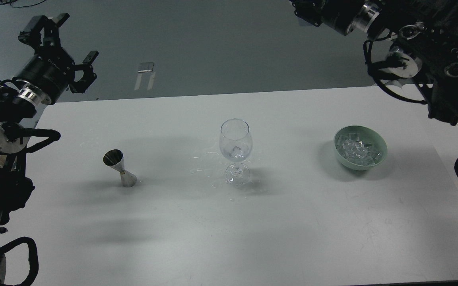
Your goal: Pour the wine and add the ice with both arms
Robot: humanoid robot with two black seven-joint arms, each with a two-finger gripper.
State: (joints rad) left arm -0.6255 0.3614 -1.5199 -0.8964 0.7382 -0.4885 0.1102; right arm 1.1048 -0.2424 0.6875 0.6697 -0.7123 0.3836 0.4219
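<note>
A: One cube of the ice [235, 151] sits in the wine glass [235, 151], centre of the white table [253, 238]; the rest fills the green bowl [379, 143] at 3 o'clock from the glass.

B: And at 9 o'clock?

A: Steel jigger [119, 169], upright, well apart from the glass. Clear droplets [203, 163] wet the table round the glass foot.

B: Grippers?

A: Left gripper [64, 43], at 10 o'clock, fingers spread wide, holding nothing. Right arm [431, 55] enters at 1 o'clock; its fingertips lie out of view.

B: Hazards?

A: Probably a wet foot: a nudge could slide or tip the stemmed glass. Slick cubes may slip from the fingers.
</note>
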